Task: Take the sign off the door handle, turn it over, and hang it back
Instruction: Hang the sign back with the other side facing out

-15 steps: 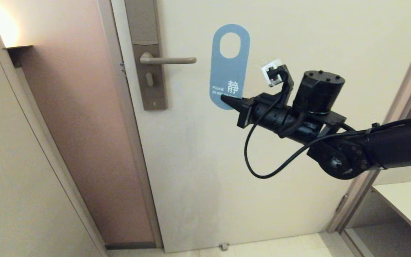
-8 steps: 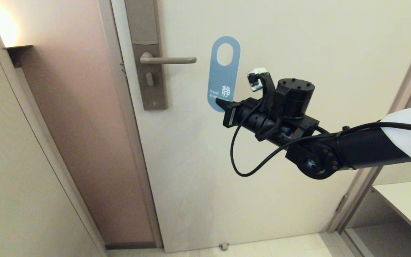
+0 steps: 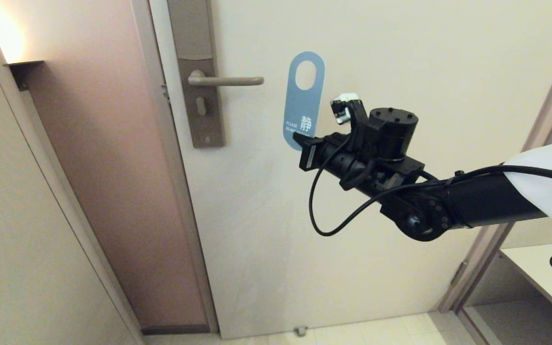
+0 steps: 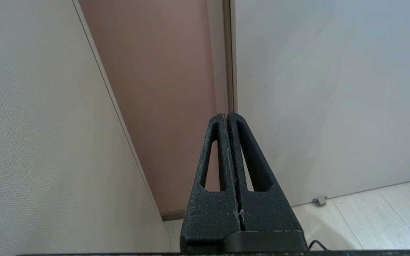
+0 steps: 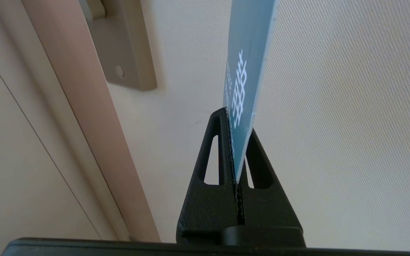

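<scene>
While right gripper (image 3: 299, 137) pinches sign (image 3: 303, 98), door handle (image 3: 225, 81) bare.

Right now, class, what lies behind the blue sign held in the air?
Behind the sign, pinched by the right gripper, is the plain cream door, also visible through its oval hole. The sign's back face is hidden.

Hotel room entrance: do-not-disturb sign (image 3: 303, 103), lever-handled door (image 3: 400, 72).

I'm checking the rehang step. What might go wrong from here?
1. The right gripper pinches only the sign's bottom end, so the card may pivot or slip.
2. Its oval hole is narrow and stands off the door handle's tip; it could catch and bend.
3. The blue side faces out, so the flip may be unfinished.
</scene>
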{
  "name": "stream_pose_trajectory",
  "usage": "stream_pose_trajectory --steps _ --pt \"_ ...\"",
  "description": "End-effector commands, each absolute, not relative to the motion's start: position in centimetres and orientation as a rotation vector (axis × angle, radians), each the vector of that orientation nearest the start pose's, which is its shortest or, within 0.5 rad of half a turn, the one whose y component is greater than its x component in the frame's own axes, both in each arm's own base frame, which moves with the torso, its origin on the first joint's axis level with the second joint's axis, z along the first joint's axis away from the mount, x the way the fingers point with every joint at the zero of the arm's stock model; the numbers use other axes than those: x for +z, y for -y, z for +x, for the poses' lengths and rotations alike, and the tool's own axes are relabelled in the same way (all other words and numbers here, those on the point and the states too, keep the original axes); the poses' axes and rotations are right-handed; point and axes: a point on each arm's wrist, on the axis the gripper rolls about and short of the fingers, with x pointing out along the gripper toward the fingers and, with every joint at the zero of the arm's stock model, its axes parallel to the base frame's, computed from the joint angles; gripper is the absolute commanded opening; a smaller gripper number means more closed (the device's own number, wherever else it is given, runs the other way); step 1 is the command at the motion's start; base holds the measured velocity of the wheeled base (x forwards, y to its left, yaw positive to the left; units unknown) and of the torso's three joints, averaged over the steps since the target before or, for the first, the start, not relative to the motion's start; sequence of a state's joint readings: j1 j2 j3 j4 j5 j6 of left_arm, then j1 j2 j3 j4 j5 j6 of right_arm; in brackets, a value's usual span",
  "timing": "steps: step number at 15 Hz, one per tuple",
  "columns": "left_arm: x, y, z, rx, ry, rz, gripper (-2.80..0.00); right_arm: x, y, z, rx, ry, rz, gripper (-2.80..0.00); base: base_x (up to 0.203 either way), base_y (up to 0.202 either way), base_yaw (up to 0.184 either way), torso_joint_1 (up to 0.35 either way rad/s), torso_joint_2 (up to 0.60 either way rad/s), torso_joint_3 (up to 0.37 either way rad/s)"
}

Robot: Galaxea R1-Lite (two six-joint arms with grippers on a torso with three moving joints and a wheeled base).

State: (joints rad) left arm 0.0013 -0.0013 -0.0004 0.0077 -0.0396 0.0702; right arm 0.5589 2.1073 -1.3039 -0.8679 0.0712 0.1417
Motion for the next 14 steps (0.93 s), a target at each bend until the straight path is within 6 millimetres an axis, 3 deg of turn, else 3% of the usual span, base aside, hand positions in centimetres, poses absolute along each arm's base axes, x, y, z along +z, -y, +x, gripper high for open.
stream_pose_trajectory --steps 1,8,14 --pt "7.5 0.1 -2.3 -0.039 -0.006 0.07 -2.8 19.1 -23.5 36.9 0.64 0.035 0.157 -2.8 0.0 0.0 0.0 0.0 0.0 0.0" --pt "7.5 0.1 -2.3 -0.039 -0.006 0.07 -2.8 19.4 -26.1 38.2 0.675 0.095 0.171 -2.8 0.0 0.0 0.0 0.0 0.0 0.0" --pt "7.5 0.1 -2.3 -0.039 -0.006 0.07 -2.8 17.8 -26.6 38.9 0.656 0.072 0.159 -2.8 0.0 0.0 0.0 0.0 0.0 0.0"
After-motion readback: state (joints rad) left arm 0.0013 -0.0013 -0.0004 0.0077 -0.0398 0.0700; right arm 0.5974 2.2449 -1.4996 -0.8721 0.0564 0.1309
